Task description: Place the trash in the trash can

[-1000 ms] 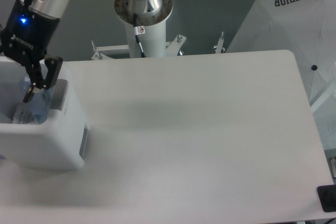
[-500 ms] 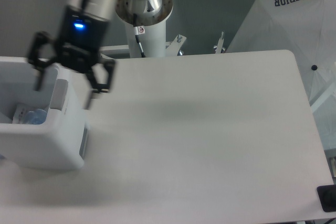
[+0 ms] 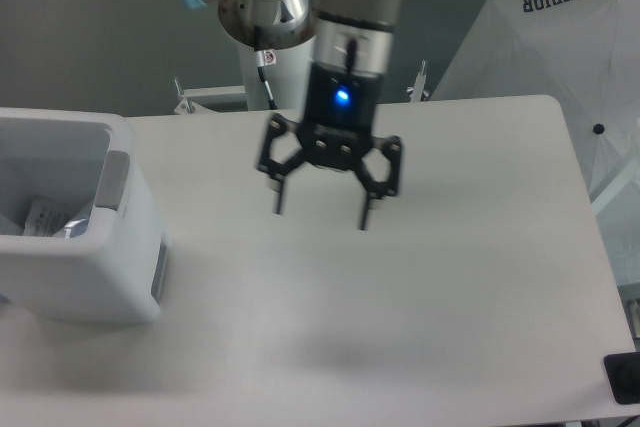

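At the near left, the white trash can (image 3: 90,267) stands on the table (image 3: 450,327), a grey panel on its right side. Inside lie the wrapper (image 3: 42,215) with small black print and a glimpse of the clear bottle (image 3: 78,229). Mid-table, the gripper (image 3: 322,215) hangs with fingers spread wide, holding nothing. Far right, a white umbrella (image 3: 540,47) reads "SUPERIOR".

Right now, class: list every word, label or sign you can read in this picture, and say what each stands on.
"SUPERIOR": black letters on the white umbrella at the upper right.
Small red-and-white sticker on the robot's white base column: too small to read.
Print on the wrapper inside the trash can: too blurred to read.
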Controlling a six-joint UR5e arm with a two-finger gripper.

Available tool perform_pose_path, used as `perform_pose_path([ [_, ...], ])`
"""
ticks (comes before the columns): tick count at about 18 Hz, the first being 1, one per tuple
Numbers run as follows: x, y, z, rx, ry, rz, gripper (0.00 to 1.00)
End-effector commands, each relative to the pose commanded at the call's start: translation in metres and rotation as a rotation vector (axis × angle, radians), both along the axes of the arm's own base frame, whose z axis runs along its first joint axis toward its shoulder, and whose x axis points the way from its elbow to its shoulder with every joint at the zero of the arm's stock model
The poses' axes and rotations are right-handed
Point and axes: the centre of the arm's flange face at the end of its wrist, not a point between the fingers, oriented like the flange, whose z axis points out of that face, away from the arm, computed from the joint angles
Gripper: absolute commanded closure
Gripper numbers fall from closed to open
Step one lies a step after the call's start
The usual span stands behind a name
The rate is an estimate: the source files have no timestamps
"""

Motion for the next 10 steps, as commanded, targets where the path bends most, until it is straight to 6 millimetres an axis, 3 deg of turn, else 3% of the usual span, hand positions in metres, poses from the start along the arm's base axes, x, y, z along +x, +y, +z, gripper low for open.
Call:
perform_pose_path([
  [4,-0.012,-0.005,-0.022,-0.145,0.089,-0.087,0.0],
  [8,-0.017,-0.02,-0.055,-0.314,0.038,-0.222,0.0],
  [10,-0.018,-0.028,-0.06,-0.401,0.018,-0.269,0.0],
])
